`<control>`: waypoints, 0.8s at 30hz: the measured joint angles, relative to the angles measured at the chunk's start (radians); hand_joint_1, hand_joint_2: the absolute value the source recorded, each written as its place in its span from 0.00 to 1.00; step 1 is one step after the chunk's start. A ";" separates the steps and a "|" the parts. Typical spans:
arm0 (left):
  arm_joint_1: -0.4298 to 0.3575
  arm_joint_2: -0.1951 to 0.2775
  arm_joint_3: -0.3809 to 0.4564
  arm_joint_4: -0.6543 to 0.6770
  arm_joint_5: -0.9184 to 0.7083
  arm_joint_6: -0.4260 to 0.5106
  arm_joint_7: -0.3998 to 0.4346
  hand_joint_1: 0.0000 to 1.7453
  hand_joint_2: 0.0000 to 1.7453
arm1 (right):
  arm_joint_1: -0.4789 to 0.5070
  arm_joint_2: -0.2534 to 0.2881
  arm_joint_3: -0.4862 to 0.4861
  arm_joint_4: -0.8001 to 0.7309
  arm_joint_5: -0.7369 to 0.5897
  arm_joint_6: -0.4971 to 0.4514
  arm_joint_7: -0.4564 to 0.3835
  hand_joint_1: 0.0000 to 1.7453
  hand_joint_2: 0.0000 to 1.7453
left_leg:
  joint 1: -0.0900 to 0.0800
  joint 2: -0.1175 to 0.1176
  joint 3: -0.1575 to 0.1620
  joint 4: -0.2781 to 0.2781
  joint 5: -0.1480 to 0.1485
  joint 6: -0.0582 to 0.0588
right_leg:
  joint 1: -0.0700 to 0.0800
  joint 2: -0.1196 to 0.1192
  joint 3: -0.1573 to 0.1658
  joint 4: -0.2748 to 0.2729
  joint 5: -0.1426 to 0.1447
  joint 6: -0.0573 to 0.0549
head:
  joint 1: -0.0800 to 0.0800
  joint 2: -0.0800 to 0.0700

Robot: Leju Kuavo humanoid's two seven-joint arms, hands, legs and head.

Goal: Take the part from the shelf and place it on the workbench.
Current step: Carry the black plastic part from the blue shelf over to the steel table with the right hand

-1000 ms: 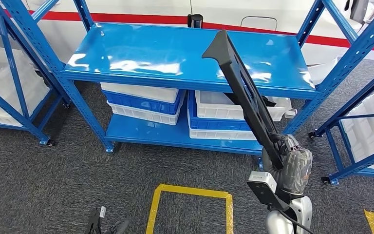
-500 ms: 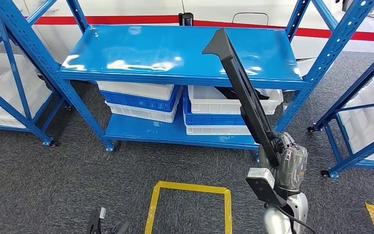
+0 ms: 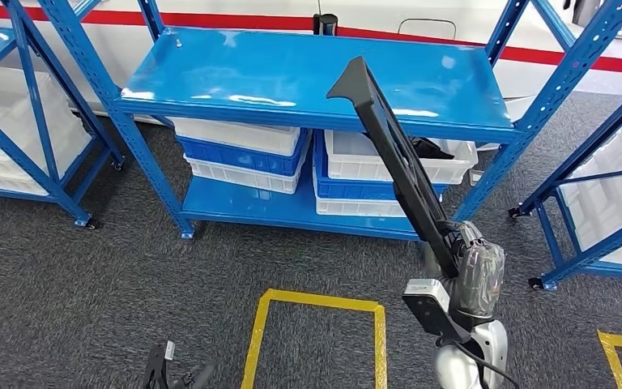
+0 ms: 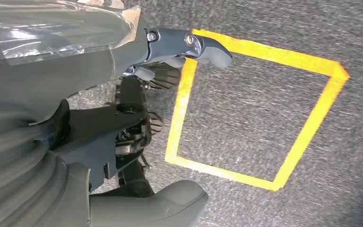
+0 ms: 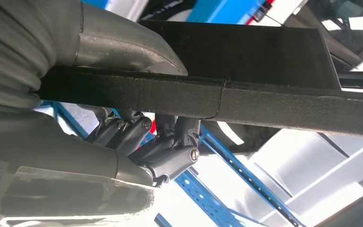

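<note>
Long matte-black part point(image 3: 397, 158) of rough-grained bar stock, flaring to a flat angular end, gripped at its lower end by the right hand point(image 3: 463, 267), thumb and darker fingers point(image 5: 170, 146) clamped round the bar. Held in the air before the glossy blue steel shelf point(image 3: 291, 73), long axis tilted up and leftward, flared tip over the shelf's top deck. Left hand point(image 4: 75, 94) hanging above speckled grey carpet point(image 3: 65, 300) and a yellow tape square point(image 3: 316, 304), fingers loosely parted, holding nothing.

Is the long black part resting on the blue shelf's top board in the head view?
No. The right hand grips the black part by its lower end, holding it tilted in the air before the shelf.
</note>
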 joint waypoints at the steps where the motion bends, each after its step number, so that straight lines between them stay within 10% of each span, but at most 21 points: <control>1: 0.000 0.000 0.000 0.000 0.000 0.000 0.000 0.00 1.00 | 0.000 0.000 0.000 0.003 0.000 0.000 0.000 1.00 1.00 | 0.000 0.000 -0.011 0.002 0.008 -0.002 | 0.000 0.000 0.033 -0.036 0.015 0.008 | 0.000 0.000; 4: 0.000 -0.001 0.000 0.000 0.000 -0.001 0.000 0.00 1.00 | -0.005 0.001 0.000 0.008 0.000 0.000 0.000 1.00 1.00 | -0.003 -0.003 -0.034 0.007 0.028 -0.015 | 0.001 0.001 0.182 -0.255 0.060 0.013 | 0.000 0.000; 8: 0.000 0.000 0.000 0.000 0.000 -0.003 0.000 0.00 1.00 | -0.008 0.002 0.000 0.012 0.000 0.000 0.000 1.00 1.00 | -0.002 -0.004 -0.047 0.008 0.051 -0.039 | 0.002 0.003 0.194 -0.314 0.076 -0.013 | -0.001 0.000; 11: 0.002 0.001 0.000 0.000 0.000 -0.003 0.000 0.00 1.00 | -0.013 0.005 0.000 0.015 0.000 0.001 0.000 1.00 1.00 | 0.005 -0.005 -0.081 0.084 -0.040 -0.056 | -0.005 0.000 0.172 -0.315 0.105 -0.043 | -0.004 0.000; 14: 0.003 0.002 0.000 0.000 0.000 -0.004 0.000 0.00 1.00 | -0.013 0.005 -0.001 0.020 -0.001 0.002 -0.001 1.00 1.00 | 0.007 -0.005 -0.128 0.272 -0.154 -0.067 | -0.001 -0.001 0.132 -0.309 0.135 -0.049 | -0.008 0.000; 16: 0.003 0.002 0.000 0.000 0.000 -0.004 0.000 0.00 1.00 | -0.013 0.005 -0.001 0.025 -0.002 0.003 -0.001 1.00 1.00 | 0.008 -0.005 -0.101 0.289 -0.135 -0.066 | 0.001 -0.001 0.104 -0.301 0.150 -0.046 | -0.009 0.000; 20: -0.001 0.002 0.000 0.000 0.000 -0.005 0.000 0.00 1.00 | -0.014 0.005 -0.002 0.027 -0.002 0.004 -0.002 1.00 1.00 | 0.004 -0.006 0.079 0.046 -0.089 -0.049 | 0.004 -0.001 0.071 -0.289 0.176 -0.029 | -0.008 0.000; 24: -0.003 0.001 0.000 0.000 -0.003 -0.005 0.001 0.00 1.00 | -0.016 0.005 -0.002 0.028 -0.004 0.004 -0.004 1.00 1.00 | -0.003 -0.004 0.084 0.004 -0.071 -0.019 | 0.004 -0.001 0.058 -0.287 0.190 -0.004 | -0.008 0.000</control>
